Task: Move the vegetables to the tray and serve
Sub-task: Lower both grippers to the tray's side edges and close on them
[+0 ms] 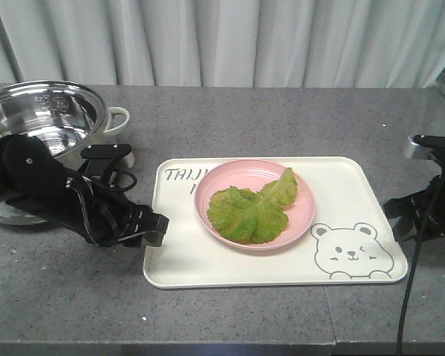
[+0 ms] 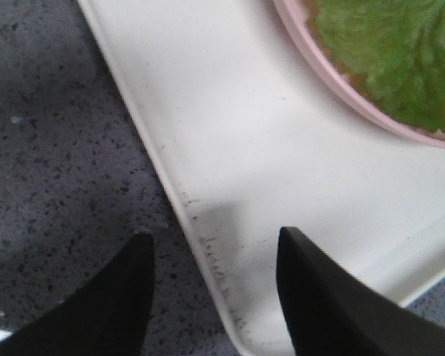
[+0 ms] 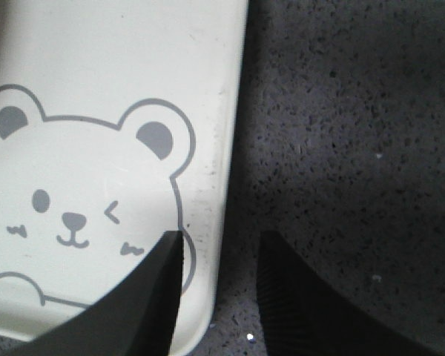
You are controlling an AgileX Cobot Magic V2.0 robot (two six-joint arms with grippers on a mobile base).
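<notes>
Green lettuce leaves (image 1: 251, 213) lying on a round pink plate (image 1: 215, 182), plate at the centre of a cream bear-print tray (image 1: 341, 185) on a grey counter (image 1: 230, 119), left gripper (image 1: 158, 228) at the tray's 8 o'clock edge, fingers spread astride the rim, right gripper (image 1: 397, 219) at 4 o'clock, fingers likewise spread astride the rim, steel pot (image 1: 44, 119) at 10 o'clock.

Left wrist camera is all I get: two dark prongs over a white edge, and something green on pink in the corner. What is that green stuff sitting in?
Observer: Lettuce leaves lie in a round pink plate, which stands on a cream tray.
Operator: Is anything else on that tray?
Observer: A grey bear drawing is printed at the corner nearest the other arm.
Operator: And what is that other arm doing?
Observer: The right gripper is open and straddles the tray's right rim, one finger over the tray and one over the counter.
</notes>
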